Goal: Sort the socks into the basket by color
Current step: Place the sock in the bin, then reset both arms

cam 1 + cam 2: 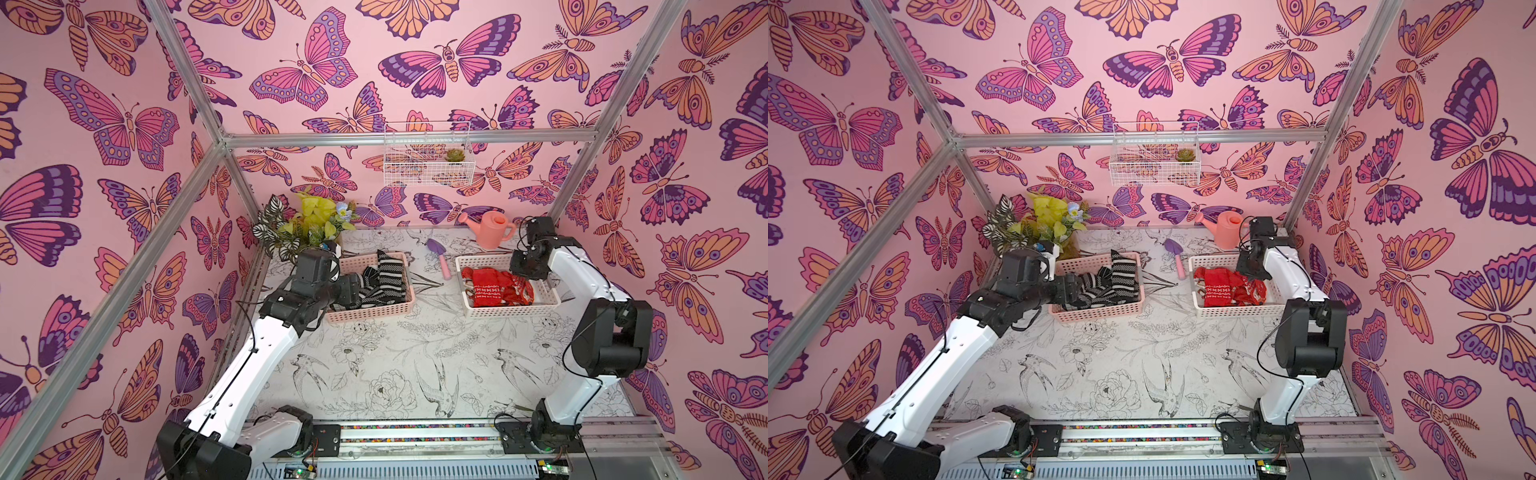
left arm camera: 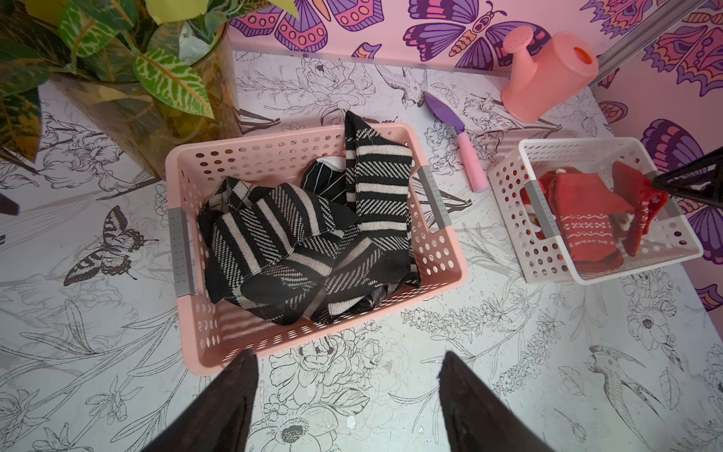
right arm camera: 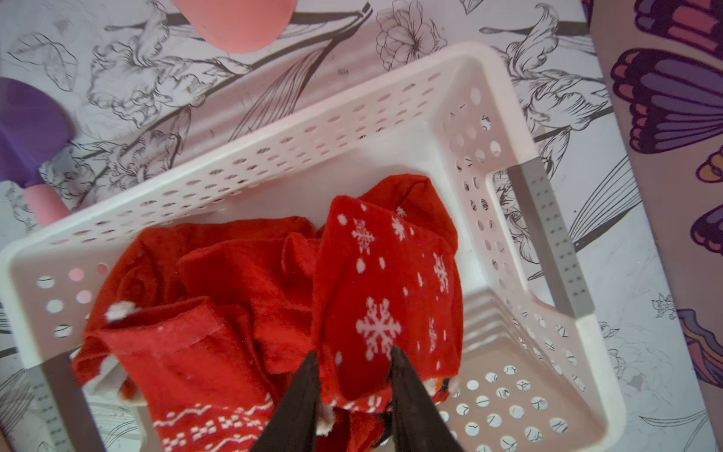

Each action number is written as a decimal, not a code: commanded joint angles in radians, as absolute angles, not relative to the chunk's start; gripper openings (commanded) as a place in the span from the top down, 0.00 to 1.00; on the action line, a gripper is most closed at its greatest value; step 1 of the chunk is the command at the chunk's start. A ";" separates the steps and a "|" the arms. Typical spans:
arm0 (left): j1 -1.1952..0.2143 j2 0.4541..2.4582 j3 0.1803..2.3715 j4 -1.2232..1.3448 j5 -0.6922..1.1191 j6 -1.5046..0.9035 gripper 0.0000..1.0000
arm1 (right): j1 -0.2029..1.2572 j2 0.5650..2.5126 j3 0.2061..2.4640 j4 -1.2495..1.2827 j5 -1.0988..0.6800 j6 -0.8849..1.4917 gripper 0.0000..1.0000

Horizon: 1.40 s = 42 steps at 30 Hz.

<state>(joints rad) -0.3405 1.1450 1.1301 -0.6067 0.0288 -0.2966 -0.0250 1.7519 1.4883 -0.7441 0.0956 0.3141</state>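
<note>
Several black-and-white striped socks (image 1: 382,278) (image 2: 297,250) are piled in the pink basket (image 1: 370,316) (image 2: 313,336). One of them leans up over its far rim. Red socks (image 1: 494,289) (image 2: 587,227) with white patterns fill the white basket (image 1: 511,309) (image 3: 274,144). My left gripper (image 1: 357,291) (image 2: 348,354) hangs open and empty at the pink basket's left end. My right gripper (image 1: 525,270) (image 3: 354,350) is over the white basket. Its jaws stand apart, either side of a fold of a red snowflake sock (image 3: 383,281).
A pink watering can (image 1: 492,228) stands at the back behind the white basket. A purple trowel (image 1: 440,255) lies between the two baskets. A potted plant (image 1: 299,228) fills the back left corner. A wire basket (image 1: 428,153) hangs on the rear wall.
</note>
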 commanded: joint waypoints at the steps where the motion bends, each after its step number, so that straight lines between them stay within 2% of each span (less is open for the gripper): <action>1: -0.334 1.130 1.104 -0.612 0.009 -0.292 0.22 | -0.030 1.681 1.464 -0.755 0.105 0.324 0.65; 23: -0.334 1.070 1.021 -0.532 -0.033 -0.299 0.00 | -0.029 1.324 1.181 -0.677 -0.026 0.320 0.51; 27: -0.334 1.046 0.995 -0.502 -0.044 -0.305 0.00 | -0.029 1.268 1.149 -0.679 -0.036 0.318 0.48; 34: -0.335 1.008 0.928 -0.439 -0.137 -0.314 0.00 | -0.029 1.182 1.103 -0.700 -0.056 0.312 0.27; 38: -0.333 0.979 0.908 -0.415 -0.223 -0.312 0.00 | -0.029 1.116 1.066 -0.694 -0.078 0.324 0.01; 42: -0.331 0.961 0.888 -0.400 -0.335 -0.271 0.00 | -0.028 1.070 1.028 -0.678 -0.099 0.327 0.01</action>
